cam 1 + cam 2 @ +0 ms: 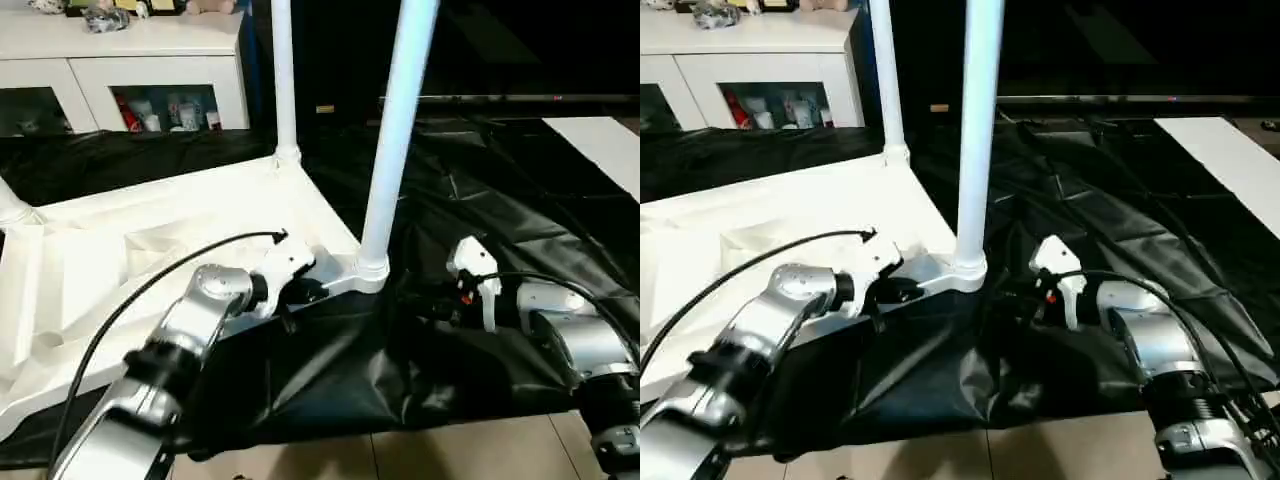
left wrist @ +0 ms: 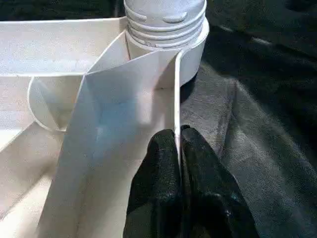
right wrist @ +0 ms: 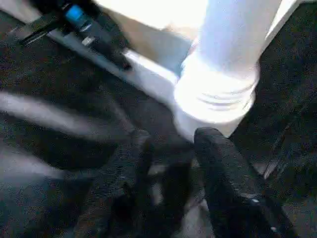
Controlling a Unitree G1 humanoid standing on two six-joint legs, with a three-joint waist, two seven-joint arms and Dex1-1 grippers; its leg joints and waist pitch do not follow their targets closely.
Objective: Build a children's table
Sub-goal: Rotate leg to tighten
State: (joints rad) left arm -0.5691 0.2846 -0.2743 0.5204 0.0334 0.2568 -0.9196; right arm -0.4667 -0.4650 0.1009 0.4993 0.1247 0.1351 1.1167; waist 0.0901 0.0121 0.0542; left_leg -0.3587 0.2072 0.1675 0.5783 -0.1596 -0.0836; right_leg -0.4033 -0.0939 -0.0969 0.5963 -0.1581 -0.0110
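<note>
The white tabletop (image 1: 150, 230) lies upside down on a black sheet, ribbed side up. Two white legs stand upright in its corner sockets: one at the near right corner (image 1: 395, 140) and one at the far right corner (image 1: 283, 80). Another leg's base (image 1: 12, 208) shows at the left edge. My left gripper (image 2: 179, 136) is shut on the thin rim wall of the tabletop, just beside the near leg's socket (image 2: 166, 29). My right gripper (image 3: 168, 141) sits low on the sheet, right of that leg's base (image 3: 220, 84). It is open, with nothing between its fingers.
A white cabinet (image 1: 150, 60) with glass doors stands at the back left. The crumpled black sheet (image 1: 500, 220) covers the work table, and a white board (image 1: 600, 140) lies at its far right. Bare tiled floor (image 1: 400, 450) shows along the near edge.
</note>
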